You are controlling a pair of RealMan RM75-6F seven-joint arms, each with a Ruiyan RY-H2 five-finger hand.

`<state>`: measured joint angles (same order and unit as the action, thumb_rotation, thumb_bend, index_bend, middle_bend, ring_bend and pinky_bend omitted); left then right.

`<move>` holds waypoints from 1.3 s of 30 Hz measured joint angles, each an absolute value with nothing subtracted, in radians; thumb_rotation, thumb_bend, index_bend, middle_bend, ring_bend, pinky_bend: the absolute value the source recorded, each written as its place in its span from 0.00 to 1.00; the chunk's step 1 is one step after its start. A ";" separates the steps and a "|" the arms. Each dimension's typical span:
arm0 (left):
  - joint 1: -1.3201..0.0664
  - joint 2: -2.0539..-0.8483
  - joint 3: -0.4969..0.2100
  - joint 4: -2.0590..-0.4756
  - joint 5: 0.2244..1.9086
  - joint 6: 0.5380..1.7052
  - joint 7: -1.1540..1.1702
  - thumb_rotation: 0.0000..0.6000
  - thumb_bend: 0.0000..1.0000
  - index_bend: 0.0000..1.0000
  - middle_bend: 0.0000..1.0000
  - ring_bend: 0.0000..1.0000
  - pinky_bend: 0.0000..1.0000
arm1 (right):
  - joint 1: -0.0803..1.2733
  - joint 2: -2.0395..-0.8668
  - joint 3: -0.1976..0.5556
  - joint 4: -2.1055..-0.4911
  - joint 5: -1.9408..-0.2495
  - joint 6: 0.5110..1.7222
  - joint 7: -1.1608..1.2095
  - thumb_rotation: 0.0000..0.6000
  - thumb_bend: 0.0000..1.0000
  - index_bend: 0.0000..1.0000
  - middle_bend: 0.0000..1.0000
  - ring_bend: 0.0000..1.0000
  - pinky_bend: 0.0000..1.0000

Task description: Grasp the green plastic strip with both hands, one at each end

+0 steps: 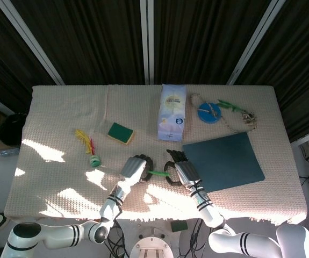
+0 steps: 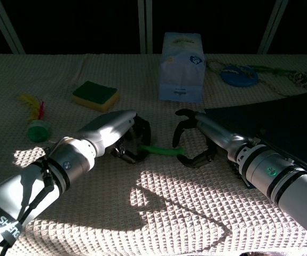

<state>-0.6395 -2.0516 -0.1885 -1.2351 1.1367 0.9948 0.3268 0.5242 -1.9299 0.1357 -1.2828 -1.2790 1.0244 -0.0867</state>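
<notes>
The green plastic strip (image 2: 161,150) lies on the table (image 1: 63,140) near its front edge. The chest view shows the left hand (image 2: 122,136) pinching the strip's left end, while the right hand (image 2: 196,141) curves spread around the right end; contact is unclear. The head view adds little here.
</notes>
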 measured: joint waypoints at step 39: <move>-0.634 -2.023 -0.193 -1.271 1.151 1.006 0.289 1.00 0.37 0.56 0.41 0.31 0.39 | 0.526 -1.944 0.151 -1.282 -1.304 1.057 -0.074 1.00 0.37 0.59 0.03 0.00 0.00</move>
<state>-0.6345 -2.0226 -0.1927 -1.2705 1.1510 1.0057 0.2886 0.5262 -1.9439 0.1514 -1.2820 -1.3037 1.0574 -0.0739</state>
